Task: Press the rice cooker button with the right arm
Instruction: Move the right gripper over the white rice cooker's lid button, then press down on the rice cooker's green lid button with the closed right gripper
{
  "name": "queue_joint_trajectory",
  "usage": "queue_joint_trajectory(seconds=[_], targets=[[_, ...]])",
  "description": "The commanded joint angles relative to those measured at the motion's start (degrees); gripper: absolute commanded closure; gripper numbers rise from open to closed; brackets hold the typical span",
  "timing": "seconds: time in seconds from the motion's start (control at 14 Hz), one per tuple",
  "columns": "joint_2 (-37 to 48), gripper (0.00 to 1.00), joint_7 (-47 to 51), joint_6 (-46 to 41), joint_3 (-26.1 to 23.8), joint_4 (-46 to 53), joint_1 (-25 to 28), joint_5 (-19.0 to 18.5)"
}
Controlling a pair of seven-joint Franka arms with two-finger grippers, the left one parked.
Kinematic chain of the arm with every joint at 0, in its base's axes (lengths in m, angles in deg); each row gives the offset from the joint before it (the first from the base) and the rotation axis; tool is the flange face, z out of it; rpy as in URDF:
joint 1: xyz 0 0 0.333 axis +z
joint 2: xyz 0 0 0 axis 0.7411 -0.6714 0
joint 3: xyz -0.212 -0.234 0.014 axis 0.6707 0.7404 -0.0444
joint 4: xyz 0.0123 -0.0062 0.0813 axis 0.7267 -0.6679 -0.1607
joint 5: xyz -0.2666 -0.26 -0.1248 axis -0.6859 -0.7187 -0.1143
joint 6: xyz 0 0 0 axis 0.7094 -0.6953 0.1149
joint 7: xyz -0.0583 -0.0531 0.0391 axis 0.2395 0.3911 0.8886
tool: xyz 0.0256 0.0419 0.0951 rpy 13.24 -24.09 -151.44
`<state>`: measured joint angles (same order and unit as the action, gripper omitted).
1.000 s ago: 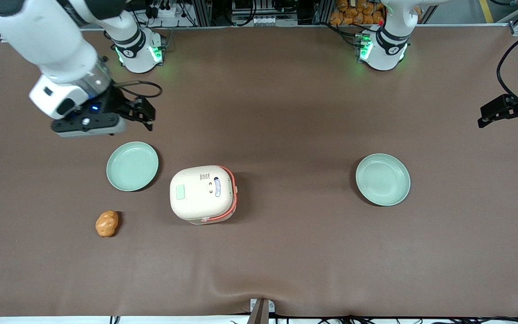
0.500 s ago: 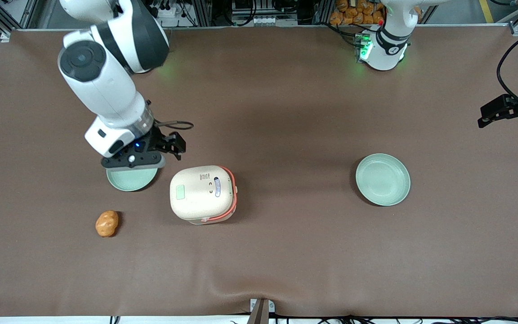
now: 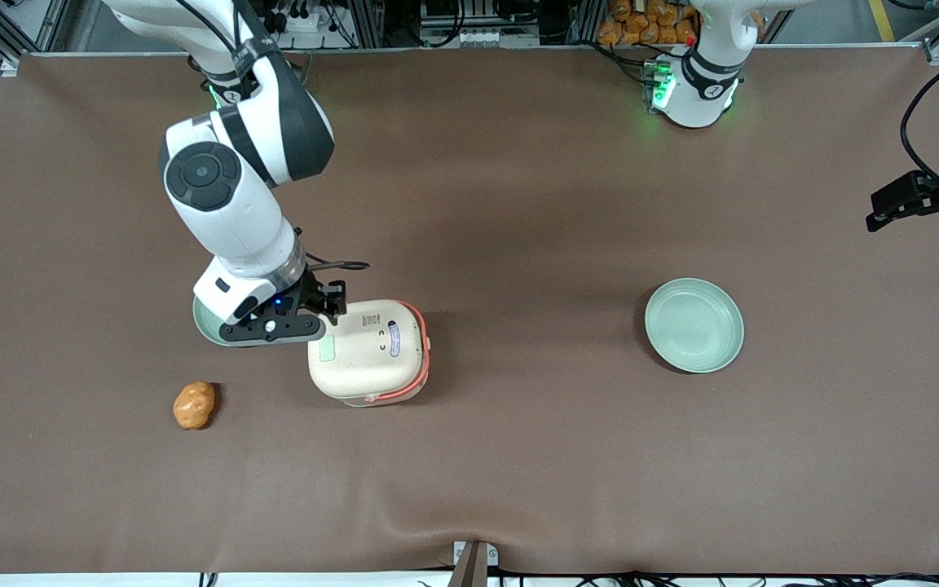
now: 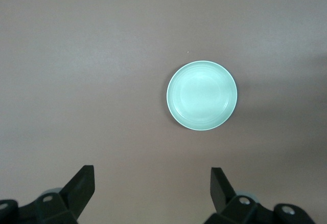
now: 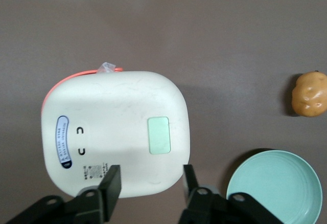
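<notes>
The gripper [image 3: 337, 300], fingers apart, hovers over the rice cooker [image 3: 368, 350]; best centre one fingertip above the button [image 5: 158, 135], then descend straight.

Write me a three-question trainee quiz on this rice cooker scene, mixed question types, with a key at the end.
1. True or false: the gripper is pressing the button on the rice cooker.
2. Multiple choice: which item lies nearest the front camera? A. the potato B. the plate toward the parked arm's end C. the plate partly hidden under the right arm
3. Fill in: in the right wrist view the gripper's jaws stand ____, apart over the lid's edge.

Key
1. False: the gripper hovers at the lid's edge farther from the front camera than the button; the button shows uncovered.
2. A
3. open
</notes>
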<state>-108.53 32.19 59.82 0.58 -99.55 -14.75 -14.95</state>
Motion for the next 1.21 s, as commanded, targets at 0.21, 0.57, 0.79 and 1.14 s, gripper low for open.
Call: queue_joint_trajectory(seconds=[0.21, 0.57, 0.79, 1.14], targets=[[-2.3, 0.87, -0.8, 2.1, 0.1, 0.0, -0.7, -0.5], [-4.0, 1.0, -0.8, 3.8, 0.1, 0.1, -0.8, -0.6], [-5.7, 1.0, -0.8, 5.7, 0.1, 0.6, -0.8, -0.7], [-7.2, 1.0, -0.9, 7.4, 0.1, 0.7, -0.9, -1.5]])
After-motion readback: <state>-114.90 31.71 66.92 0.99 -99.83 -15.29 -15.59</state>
